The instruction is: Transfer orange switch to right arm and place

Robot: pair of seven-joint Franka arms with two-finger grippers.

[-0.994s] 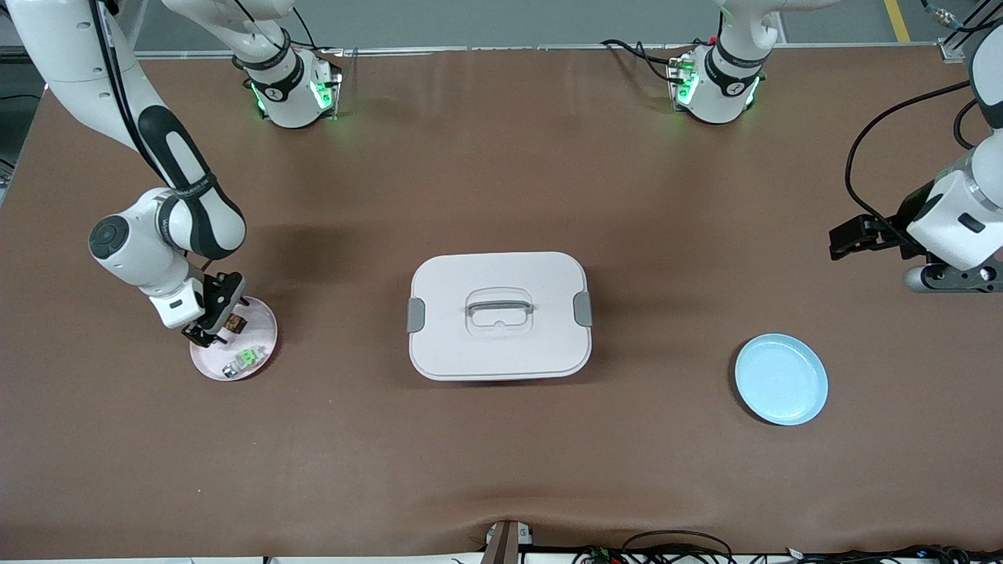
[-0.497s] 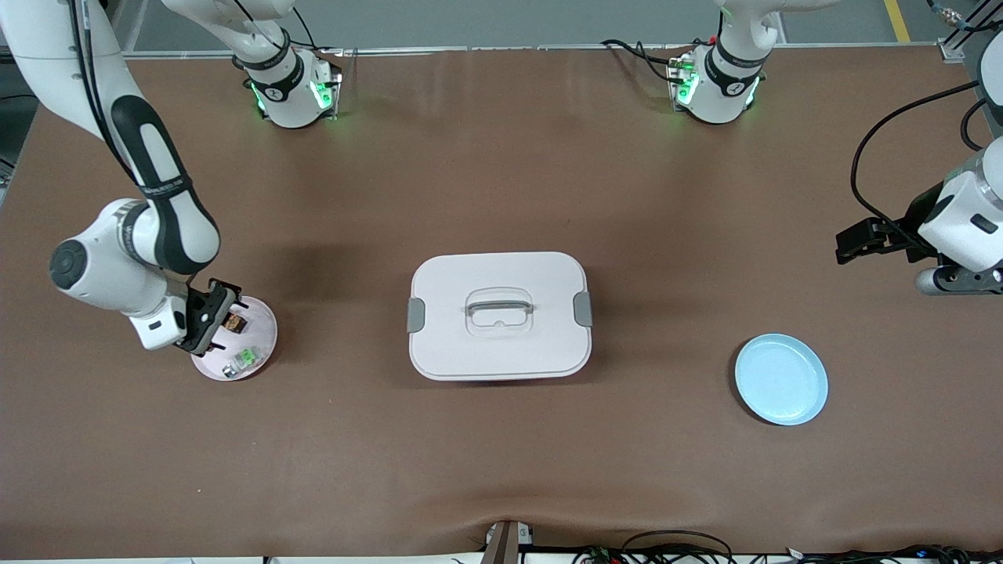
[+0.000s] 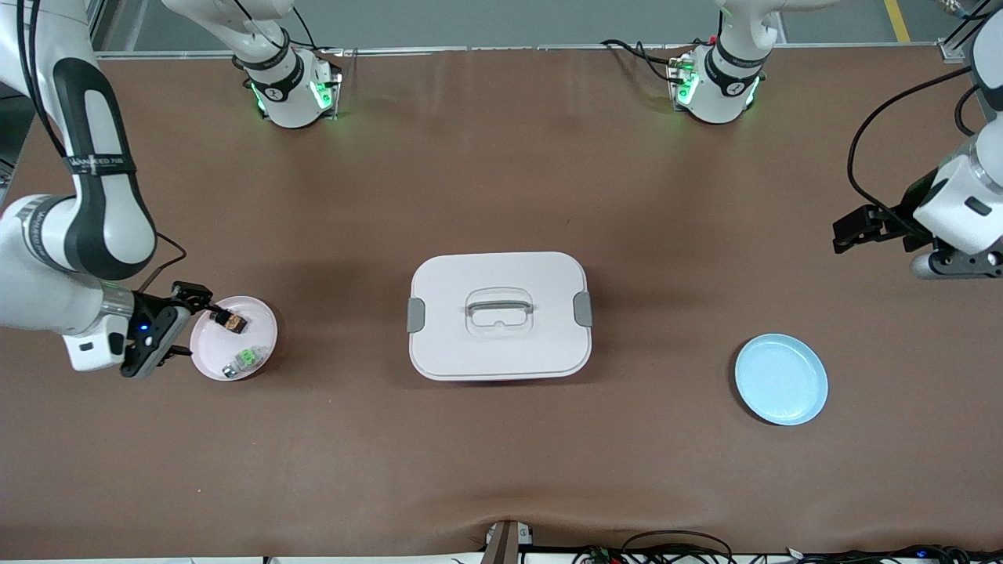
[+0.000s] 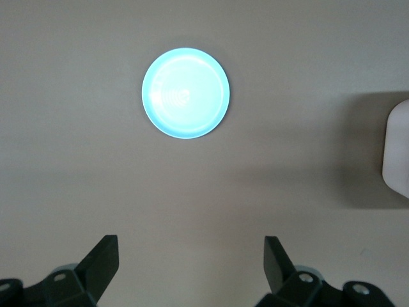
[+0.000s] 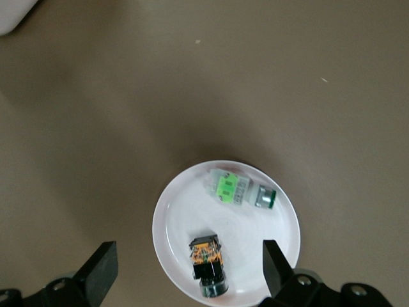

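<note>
The orange switch [image 3: 233, 320] is a tiny black block with an orange top, lying on a pink plate [image 3: 262, 338] toward the right arm's end of the table. The right wrist view shows the orange switch [image 5: 208, 256] on the plate [image 5: 179, 217], below and apart from the fingers. My right gripper [image 3: 186, 323] [image 5: 189, 257] hangs open and empty over the plate's outer edge. At the other end of the table, my left gripper [image 3: 848, 229] [image 4: 192, 252] is open, holds nothing and hovers over bare table.
A small grey-white part with a green top [image 3: 243, 360] [image 5: 231, 187] shares the pink plate. A white lidded box [image 3: 499, 345] [image 4: 397, 153] sits mid-table. An empty blue plate [image 3: 781, 379] [image 4: 185, 93] lies toward the left arm's end, nearer the front camera than the left gripper.
My right gripper has drawn back from over the pink plate toward its own end of the table, empty. The switch stays on the plate. The left gripper has barely shifted.
</note>
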